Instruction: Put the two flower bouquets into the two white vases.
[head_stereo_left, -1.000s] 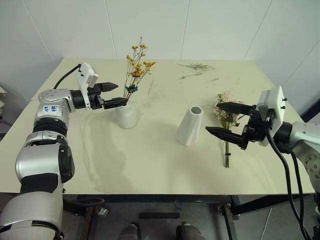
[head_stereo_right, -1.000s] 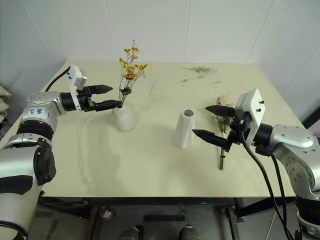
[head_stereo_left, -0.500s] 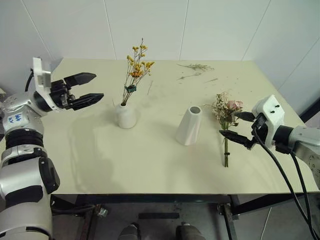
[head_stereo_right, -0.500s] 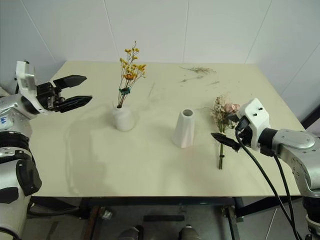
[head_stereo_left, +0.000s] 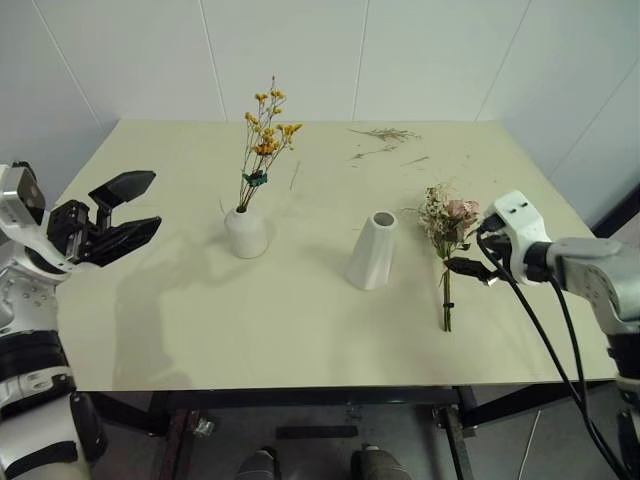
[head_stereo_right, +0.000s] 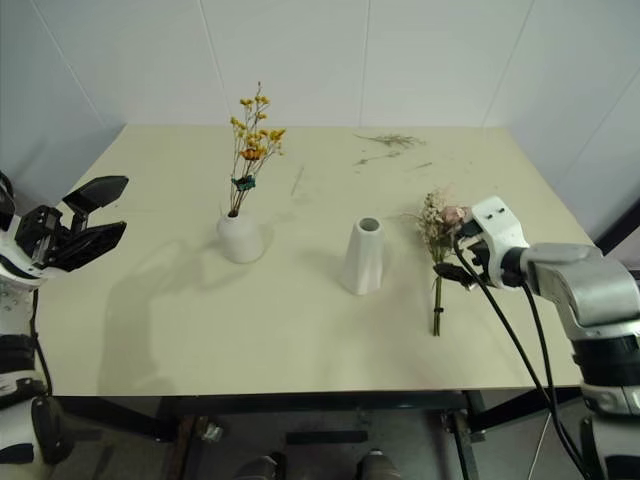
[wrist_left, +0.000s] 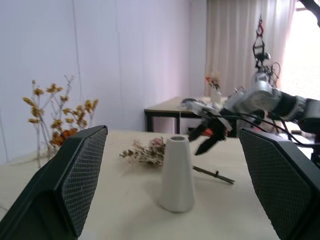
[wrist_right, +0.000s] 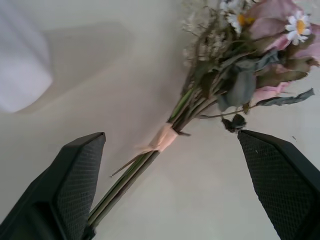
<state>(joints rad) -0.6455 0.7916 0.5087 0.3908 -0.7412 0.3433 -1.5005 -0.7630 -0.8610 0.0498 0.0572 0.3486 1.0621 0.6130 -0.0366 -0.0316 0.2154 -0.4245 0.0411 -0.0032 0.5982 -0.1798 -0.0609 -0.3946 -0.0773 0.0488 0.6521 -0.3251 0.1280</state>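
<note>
The left gripper (head_stereo_left: 125, 208) hangs over the left edge of the table (head_stereo_left: 200, 330) with its jaws wide open and nothing in them. Next comes the round vase (head_stereo_left: 245, 231) with the yellow flowers (head_stereo_left: 263, 142) standing in it. The tall vase (head_stereo_left: 373, 250) stands in the middle, empty. The pink bunch (head_stereo_left: 446, 225) lies flat on the table just to its right. The right gripper (head_stereo_left: 476, 252) hovers over the bunch's stems, jaws open wide, not holding them.
</note>
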